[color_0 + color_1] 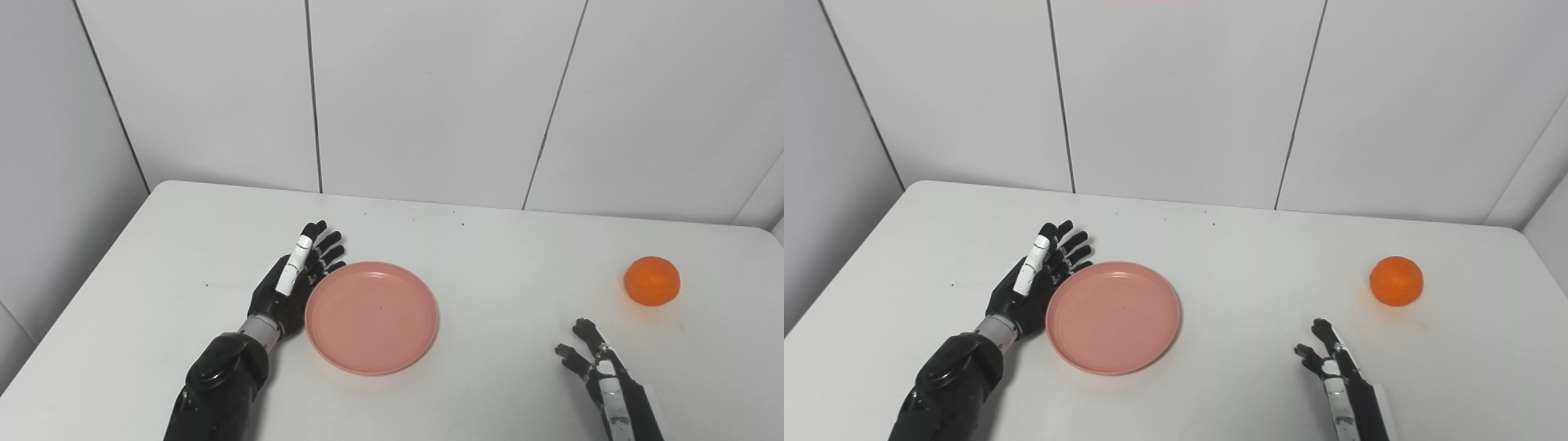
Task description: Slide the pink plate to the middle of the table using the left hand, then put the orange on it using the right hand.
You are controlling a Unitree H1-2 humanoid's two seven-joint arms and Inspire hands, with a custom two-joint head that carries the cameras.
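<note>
A round pink plate [372, 316] lies flat on the white table [490, 257], a little left of its middle. My left hand [294, 278] stands on edge against the plate's left rim, fingers straight and apart, holding nothing. The orange [652, 280] rests alone near the table's right side. At the front right, my right hand [591, 361] hovers low with its fingers spread, below and left of the orange and well apart from it.
White panelled walls [429, 92] close off the table at the back and left. The table's rounded back corners show at the far left [160, 185] and the far right.
</note>
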